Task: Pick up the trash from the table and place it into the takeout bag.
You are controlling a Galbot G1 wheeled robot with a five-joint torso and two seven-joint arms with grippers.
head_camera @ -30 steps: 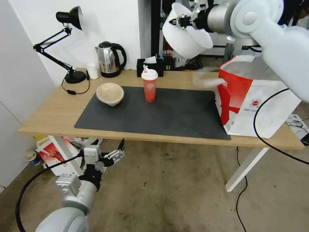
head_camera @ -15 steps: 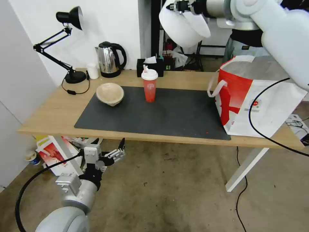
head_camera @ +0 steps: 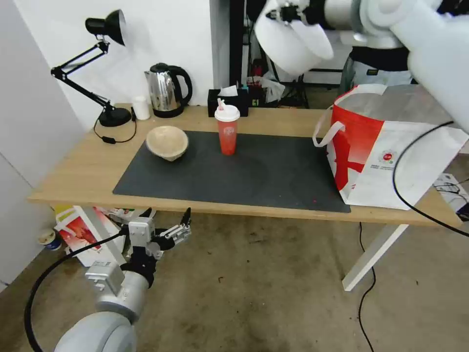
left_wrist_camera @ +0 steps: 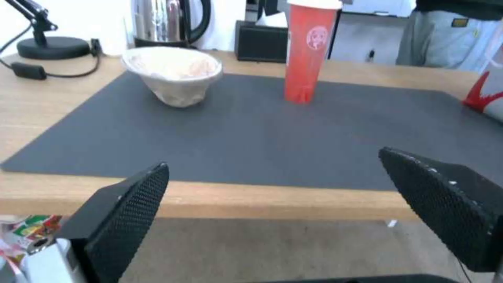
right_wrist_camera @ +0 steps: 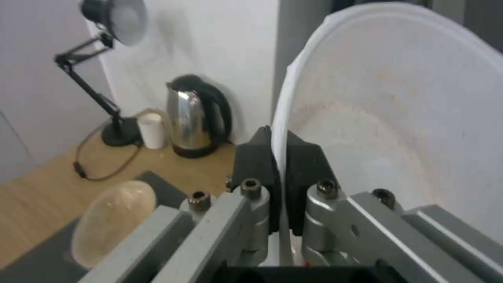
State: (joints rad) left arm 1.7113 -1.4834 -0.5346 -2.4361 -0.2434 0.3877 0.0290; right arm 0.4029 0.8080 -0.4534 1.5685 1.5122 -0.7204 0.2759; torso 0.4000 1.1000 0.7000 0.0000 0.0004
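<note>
Right jaws (right_wrist_camera: 279, 188): clamped on the rim of the large white bowl (head_camera: 293, 41), high above the surface (head_camera: 83, 171), left of the takeout bag (head_camera: 391, 146). Left jaws (head_camera: 166, 222): spread wide, holding nothing, in front of the surface's front edge, a little higher than its top. On the mat (head_camera: 254, 176): beige bowl (head_camera: 167, 142), red cup (head_camera: 227, 129).

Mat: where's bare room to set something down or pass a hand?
The mat lies bare from the red cup across to the bag, and along its near edge. The back edge is crowded: lamp, kettle, tissue box.
</note>
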